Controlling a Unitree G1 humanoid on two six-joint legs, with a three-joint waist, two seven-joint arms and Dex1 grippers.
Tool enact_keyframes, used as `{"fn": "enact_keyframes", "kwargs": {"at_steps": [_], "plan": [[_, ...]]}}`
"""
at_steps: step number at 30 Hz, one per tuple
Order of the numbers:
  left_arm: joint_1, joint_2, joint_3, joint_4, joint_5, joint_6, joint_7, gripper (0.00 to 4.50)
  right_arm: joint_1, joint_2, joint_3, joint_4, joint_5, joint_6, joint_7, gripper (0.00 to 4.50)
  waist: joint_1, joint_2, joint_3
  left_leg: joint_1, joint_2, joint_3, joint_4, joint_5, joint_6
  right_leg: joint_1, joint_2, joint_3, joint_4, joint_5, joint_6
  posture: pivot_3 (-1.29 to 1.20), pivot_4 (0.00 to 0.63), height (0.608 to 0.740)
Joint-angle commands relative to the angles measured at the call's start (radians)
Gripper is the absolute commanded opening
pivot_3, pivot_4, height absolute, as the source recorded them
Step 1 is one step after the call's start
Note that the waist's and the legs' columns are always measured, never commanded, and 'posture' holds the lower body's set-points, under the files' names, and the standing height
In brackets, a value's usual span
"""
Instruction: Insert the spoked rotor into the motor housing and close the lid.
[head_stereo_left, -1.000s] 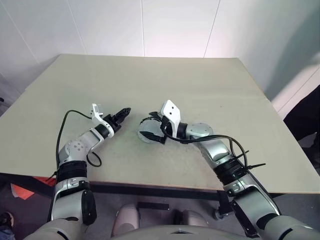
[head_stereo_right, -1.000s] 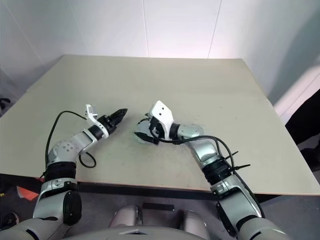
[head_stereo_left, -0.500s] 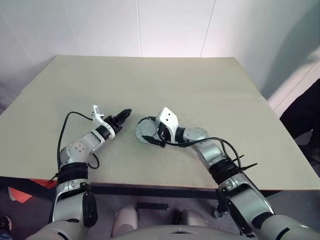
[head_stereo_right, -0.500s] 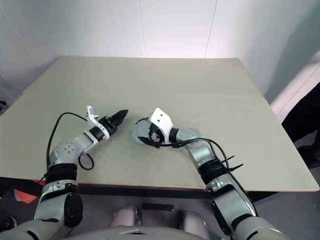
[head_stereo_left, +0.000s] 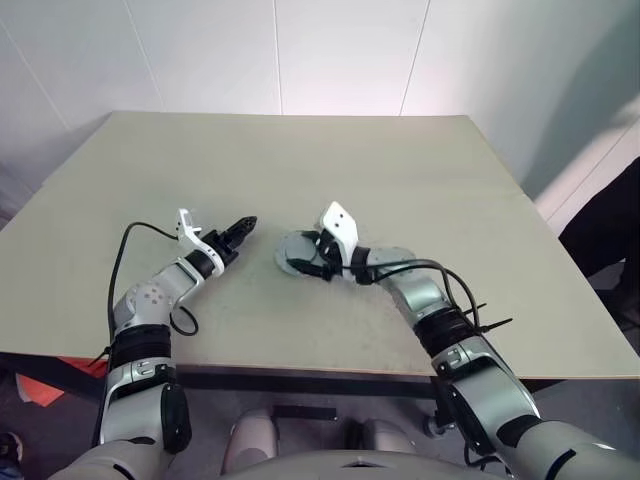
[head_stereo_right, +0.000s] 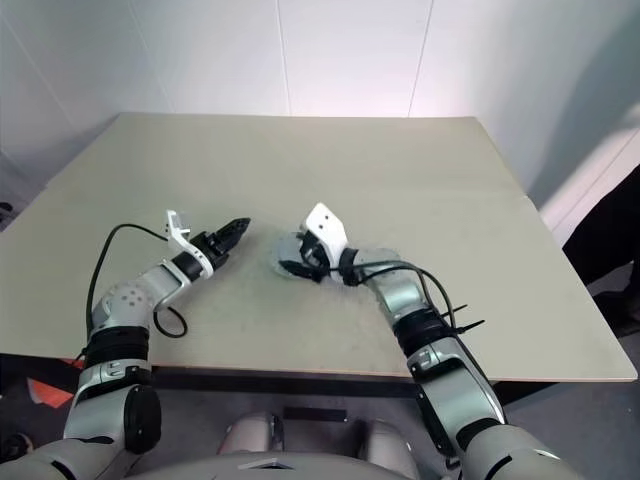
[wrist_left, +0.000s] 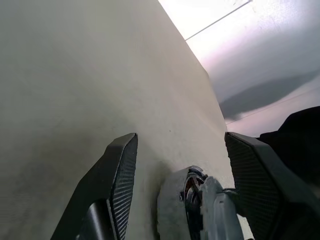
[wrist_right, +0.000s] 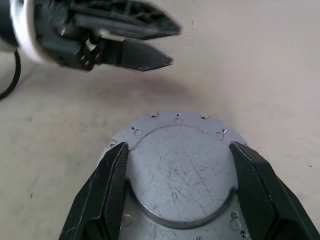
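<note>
The motor housing (head_stereo_left: 289, 250), a round silver-grey puck, rests on the table just left of centre. Its scratched flat face with small rim holes (wrist_right: 180, 170) turns toward the right wrist camera. My right gripper (wrist_right: 179, 146) is closed on the housing, with one finger on each side of the raised middle of that face and close against it. My left gripper (head_stereo_left: 248, 224) is open and holds nothing. It hovers a short way left of the housing and points at it; the housing's edge (wrist_left: 171, 205) shows between its fingers. The spoked rotor and the lid are hidden or out of view.
The beige table (head_stereo_left: 400, 170) stretches wide behind and to both sides of the housing. Its front edge runs close below my forearms. A white wall stands behind the table, and a dark shape sits at the far right edge.
My right gripper has pushed a little forward over the housing and its fingers have narrowed around it. The left gripper has kept its place. The camera shifted slightly early on.
</note>
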Motion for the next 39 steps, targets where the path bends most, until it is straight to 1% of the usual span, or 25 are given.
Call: {"fn": "enact_keyframes", "kwargs": {"at_steps": [1, 8, 14, 19, 23, 26, 34, 39], "plan": [[-0.011, 0.012, 0.01, -0.018, -0.001, -0.02, -0.01, 2.94, -0.057, 0.013, -0.043, -0.056, 0.04, 0.075, 0.003, 3.1, 0.0, 0.0, 0.0, -0.001, 0.0, 0.0, 0.0, 0.0, 0.0, 0.0, 0.0, 0.0, 0.0, 0.0, 0.0, 0.0, 0.0, 0.74], [-0.006, 0.008, 0.007, -0.025, 0.001, -0.022, -0.007, 2.94, -0.024, 0.0, 0.026, -0.029, -0.054, 0.017, 0.01, 3.1, 0.0, 0.0, 0.0, -0.004, 0.0, 0.0, 0.0, 0.001, -0.002, -0.003, 0.0, 0.0, 0.0, 0.0, 0.0, 0.0, 0.0, 0.74], [-0.005, 0.007, 0.005, -0.028, 0.002, -0.018, -0.007, 2.94, -0.029, 0.008, 0.017, 0.024, -0.081, 0.003, -0.015, 3.1, -0.002, 0.0, 0.0, -0.002, 0.0, 0.0, 0.0, 0.002, -0.003, -0.002, 0.0, 0.0, 0.0, 0.0, 0.0, 0.0, 0.0, 0.74], [-0.008, 0.003, 0.0, -0.023, 0.007, -0.019, -0.008, 2.94, -0.03, 0.025, -0.007, 0.039, -0.065, 0.027, -0.021, 3.1, -0.002, 0.0, 0.0, 0.0, 0.001, 0.001, 0.0, 0.002, -0.004, 0.0, 0.0, 0.0, 0.0, 0.0, 0.0, 0.0, 0.0, 0.74], [-0.005, 0.0, -0.004, -0.026, 0.009, -0.015, -0.008, 2.94, -0.078, 0.064, -0.11, 0.035, 0.041, 0.163, -0.023, 3.1, -0.003, 0.0, 0.0, 0.002, 0.001, 0.001, 0.0, 0.002, -0.004, 0.0, 0.0, 0.0, 0.0, 0.0, 0.0, 0.0, 0.0, 0.74], [-0.005, -0.002, -0.003, -0.025, 0.01, -0.014, -0.006, 2.94, -0.098, 0.067, -0.133, 0.031, 0.061, 0.206, -0.011, 3.1, -0.003, 0.0, 0.0, 0.001, 0.001, 0.001, 0.0, 0.002, -0.004, 0.0, 0.0, 0.0, 0.0, 0.0, 0.0, 0.0, 0.0, 0.74], [-0.003, -0.008, -0.001, -0.027, 0.011, -0.017, -0.006, 2.94, -0.081, 0.038, -0.057, 0.07, -0.039, 0.107, -0.019, 3.1, -0.001, 0.0, 0.0, -0.001, 0.001, 0.001, 0.0, 0.002, -0.004, -0.001, 0.0, 0.0, 0.0, 0.0, 0.0, 0.0, 0.0, 0.74], [-0.002, -0.01, -0.001, -0.031, 0.011, -0.015, -0.004, 2.94, -0.066, 0.041, -0.043, 0.069, -0.053, 0.086, -0.009, 3.1, -0.002, 0.0, 0.0, 0.0, 0.001, 0.001, 0.0, 0.002, -0.004, -0.001, 0.0, 0.0, 0.0, 0.0, 0.0, 0.0, 0.0, 0.74]]}}
